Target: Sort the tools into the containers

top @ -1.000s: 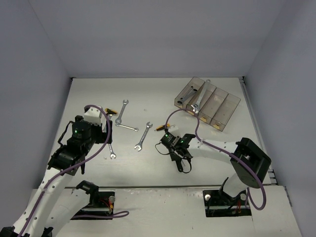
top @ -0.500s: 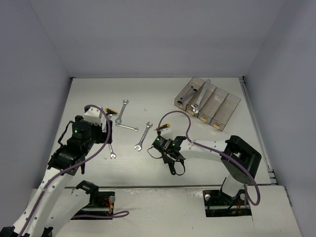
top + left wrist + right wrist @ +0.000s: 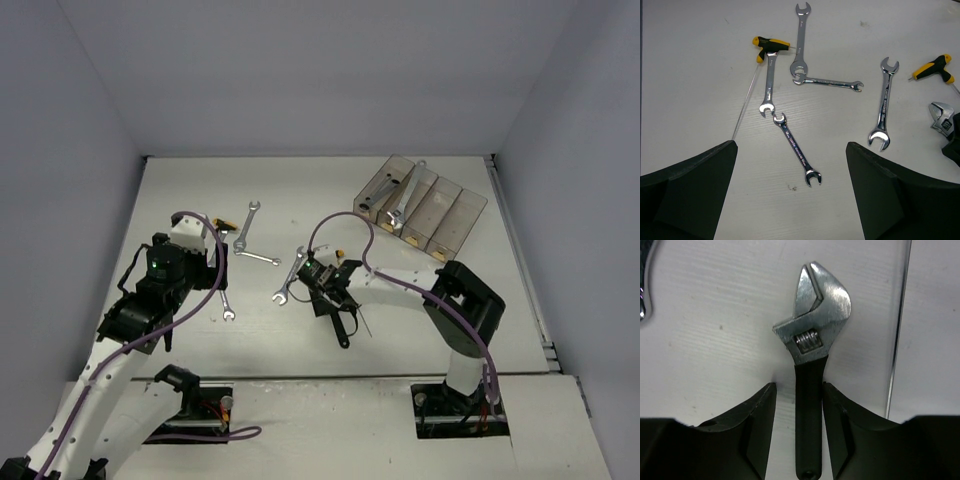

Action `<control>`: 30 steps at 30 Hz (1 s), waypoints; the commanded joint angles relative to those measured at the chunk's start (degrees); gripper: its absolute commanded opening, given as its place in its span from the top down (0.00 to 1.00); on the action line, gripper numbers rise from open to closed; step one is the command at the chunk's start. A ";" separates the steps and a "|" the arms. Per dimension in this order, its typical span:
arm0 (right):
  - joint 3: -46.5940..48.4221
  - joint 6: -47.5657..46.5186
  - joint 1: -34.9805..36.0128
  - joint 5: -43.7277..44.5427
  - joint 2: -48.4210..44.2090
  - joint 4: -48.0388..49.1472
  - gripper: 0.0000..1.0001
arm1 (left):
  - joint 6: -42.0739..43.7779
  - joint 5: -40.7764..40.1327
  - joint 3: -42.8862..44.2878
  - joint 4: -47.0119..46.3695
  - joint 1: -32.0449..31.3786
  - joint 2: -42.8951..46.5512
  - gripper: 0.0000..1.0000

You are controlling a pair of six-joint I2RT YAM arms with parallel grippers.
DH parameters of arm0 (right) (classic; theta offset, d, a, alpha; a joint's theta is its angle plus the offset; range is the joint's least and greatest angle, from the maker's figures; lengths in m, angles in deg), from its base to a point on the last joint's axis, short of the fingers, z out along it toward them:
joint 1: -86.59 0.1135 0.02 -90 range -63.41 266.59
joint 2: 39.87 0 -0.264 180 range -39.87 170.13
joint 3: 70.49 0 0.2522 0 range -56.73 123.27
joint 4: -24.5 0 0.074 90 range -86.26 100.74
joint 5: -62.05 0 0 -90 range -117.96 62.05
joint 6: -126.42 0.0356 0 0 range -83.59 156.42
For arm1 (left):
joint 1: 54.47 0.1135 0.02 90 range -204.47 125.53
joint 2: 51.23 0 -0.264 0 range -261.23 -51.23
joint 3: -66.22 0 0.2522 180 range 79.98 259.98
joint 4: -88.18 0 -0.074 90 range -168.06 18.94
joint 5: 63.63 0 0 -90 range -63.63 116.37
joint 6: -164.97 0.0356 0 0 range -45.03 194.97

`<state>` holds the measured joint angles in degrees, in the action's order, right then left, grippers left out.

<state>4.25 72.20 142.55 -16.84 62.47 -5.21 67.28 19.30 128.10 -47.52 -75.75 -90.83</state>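
The right gripper (image 3: 799, 388) has its black fingers (image 3: 757, 420) slightly parted on either side of the black-handled, silver-headed adjustable wrench (image 3: 812, 310), which lies flat mid-way across the white table (image 3: 715, 315). The left gripper (image 3: 791, 144) is spread wide above loose silver wrenches (image 3: 883, 105). At the far right stand four joined smoky-brown translucent plastic bins (image 3: 455, 225). A silver wrench (image 3: 376, 195) lies in the leftmost and a second wrench (image 3: 402, 203) in the next, its end over the far rim.

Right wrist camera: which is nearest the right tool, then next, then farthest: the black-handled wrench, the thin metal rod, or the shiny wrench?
1. black-handled wrench: its handle lies between the fingers of the right tool.
2. thin metal rod: just off to the right side.
3. shiny wrench: at the far left edge, mostly out of view.
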 commanded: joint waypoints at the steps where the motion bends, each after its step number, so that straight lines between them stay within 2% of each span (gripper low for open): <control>1: 1.75 -1.12 -1.65 -1.06 4.10 -0.05 0.61 | 0.04 0.08 0.99 -2.97 -0.31 -0.33 0.12; 7: 2.73 -1.77 -3.31 -2.59 6.21 -0.05 0.64 | 0.30 -0.05 0.92 -2.95 -0.24 0.04 0.12; 9: 2.56 -1.94 -3.39 -3.18 6.54 -0.13 0.73 | 0.22 -0.13 0.92 -2.86 -0.24 0.04 0.12; 10: 2.50 -2.01 -3.46 -3.50 6.79 -0.32 0.84 | 0.28 -0.14 0.92 -2.80 -0.24 0.04 0.12; 12: 2.24 -2.19 -3.41 -4.09 6.91 -0.48 0.98 | 0.31 -0.14 0.92 -2.85 -0.24 0.19 0.12; 13: 2.17 -2.21 -3.44 -3.96 6.62 -0.49 1.00 | 0.31 -0.14 0.92 -2.86 -0.24 0.22 0.12; 23: 7.53 -4.61 -5.65 4.18 -8.06 -0.67 1.00 | 0.31 -0.31 0.92 -2.77 -0.32 0.22 0.12; 26: 9.66 -5.61 -8.78 5.14 -12.85 -0.89 1.00 | 0.31 -0.47 0.99 -2.77 -0.24 0.22 0.12; 30: 13.08 -7.46 -18.08 5.74 -16.20 -1.02 1.00 | 0.31 -0.31 1.01 -2.77 -0.28 0.04 0.12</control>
<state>11.33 67.14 132.62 -16.04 52.89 -7.17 67.28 19.25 128.10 -47.49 -75.79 -90.60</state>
